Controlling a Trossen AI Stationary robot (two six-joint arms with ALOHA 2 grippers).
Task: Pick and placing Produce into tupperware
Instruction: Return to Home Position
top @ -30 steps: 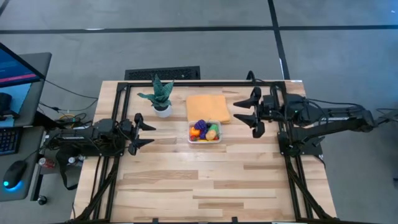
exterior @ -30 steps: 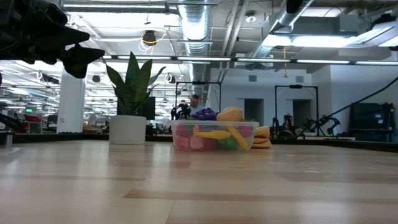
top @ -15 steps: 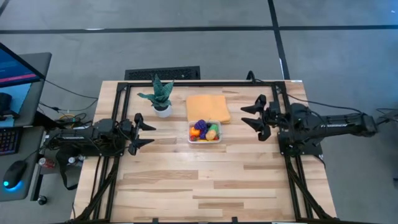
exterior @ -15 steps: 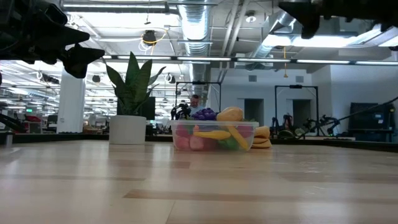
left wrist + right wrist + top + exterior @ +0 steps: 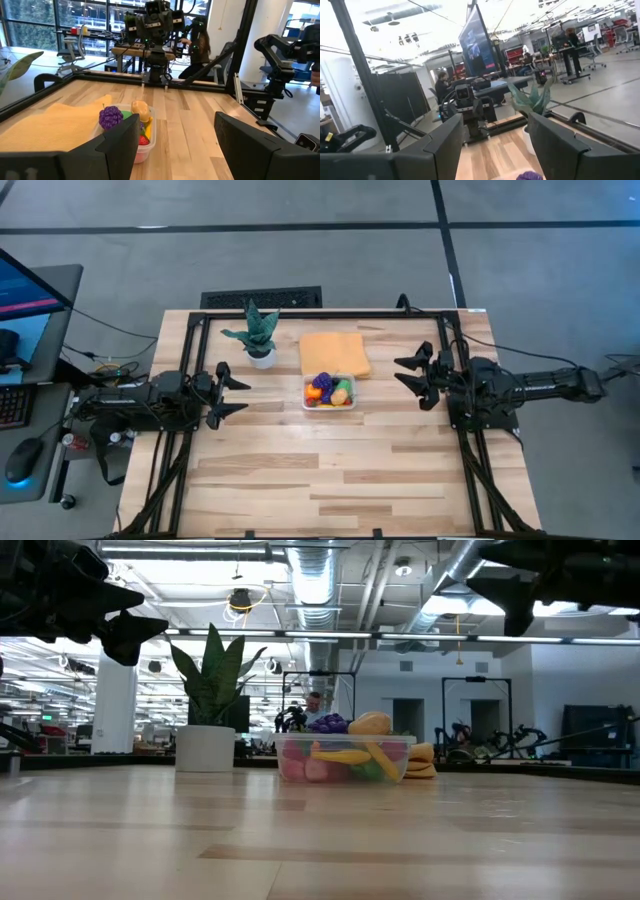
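The clear tupperware (image 5: 329,392) stands on the wooden table just beyond centre, also in the low view (image 5: 345,760) and the left wrist view (image 5: 142,137). The produce (image 5: 325,387) lies piled inside it: purple grapes (image 5: 110,117), a yellow piece, orange, red and green bits. My left gripper (image 5: 238,393) hovers open at the table's left edge, level, pointing at the tupperware, nothing between its fingers (image 5: 120,145). My right gripper (image 5: 400,373) hangs open above the right edge, well right of the tupperware, with nothing in it (image 5: 495,150).
A potted plant (image 5: 258,335) in a white pot stands far left of the tupperware. A folded orange cloth (image 5: 334,352) lies flat just behind it. Bare wood (image 5: 320,470) fills the table's near half. Black frame rails (image 5: 470,450) run along both sides. A person (image 5: 200,42) stands in the room beyond.
My right gripper has drawn back toward the table's right edge and sunk lower, coming into the low view's upper right; its fingers keep the same gap. The tupperware and the produce have stayed put.
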